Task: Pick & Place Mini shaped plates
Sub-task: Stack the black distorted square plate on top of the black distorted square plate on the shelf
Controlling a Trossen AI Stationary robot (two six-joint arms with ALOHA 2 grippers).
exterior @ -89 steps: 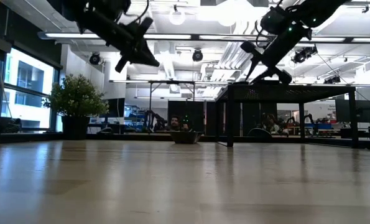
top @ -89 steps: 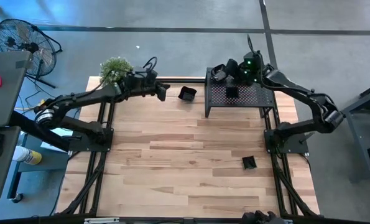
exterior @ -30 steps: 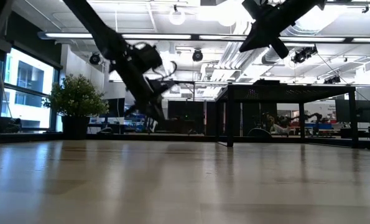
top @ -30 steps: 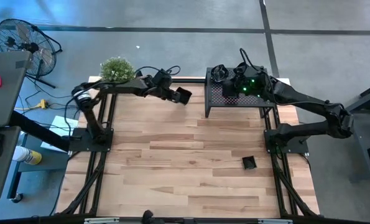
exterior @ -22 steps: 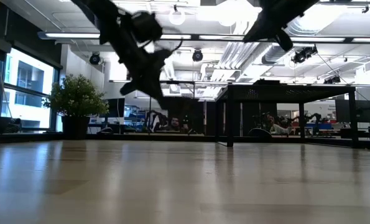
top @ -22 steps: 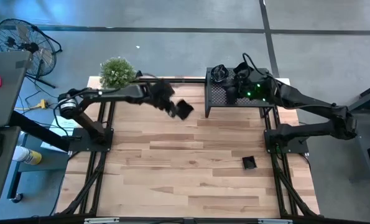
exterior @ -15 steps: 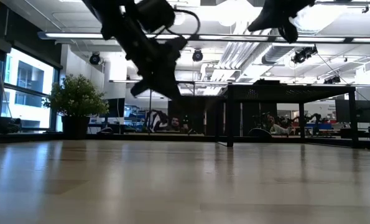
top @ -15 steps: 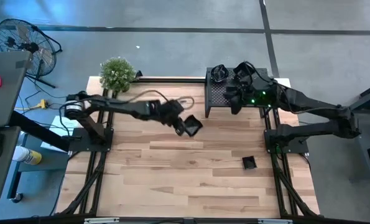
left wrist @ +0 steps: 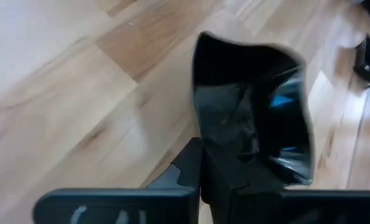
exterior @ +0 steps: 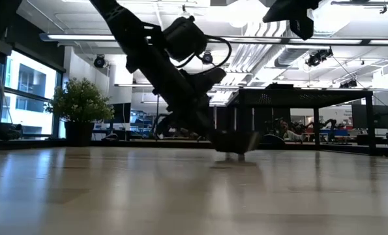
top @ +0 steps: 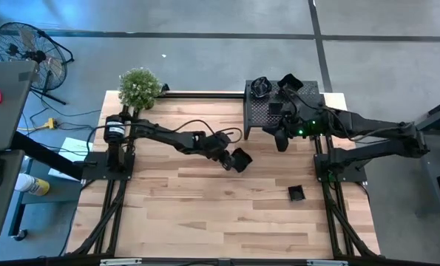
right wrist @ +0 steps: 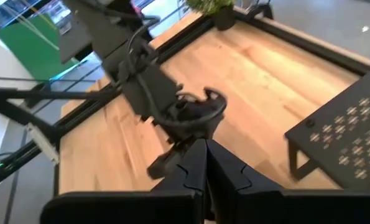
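Note:
My left gripper (top: 233,157) is out over the middle of the table, shut on a small glossy black wavy-edged dish (top: 242,159) (left wrist: 253,112). In the low view the dish (exterior: 238,141) hangs just over the wood; I cannot tell whether it touches. Another black dish (top: 296,193) lies flat on the table toward the near right. Two more dishes (top: 260,86) (top: 290,80) sit on the far part of the stand. My right gripper (top: 281,140) (right wrist: 204,165) is shut and empty, raised by the stand's near edge. My left gripper pinches the dish by its rim (left wrist: 225,158) between the two fingers (left wrist: 200,171). It comes slanting down from the table's far left. The dish sticks out beyond the fingertips, tilted, with its hollow side facing the wrist camera.
The black perforated stand (top: 293,114) (exterior: 298,94) occupies the far right of the table. A green plant (top: 138,85) (exterior: 79,104) stands at the far left corner. Bare wood lies between the held dish and the near edge.
My left gripper has carried the dish from the far part of the table by the stand toward the table's middle, moving right, nearer and down until it hangs low over the wood. My right gripper has drawn back from over the stand toward the stand's near edge.

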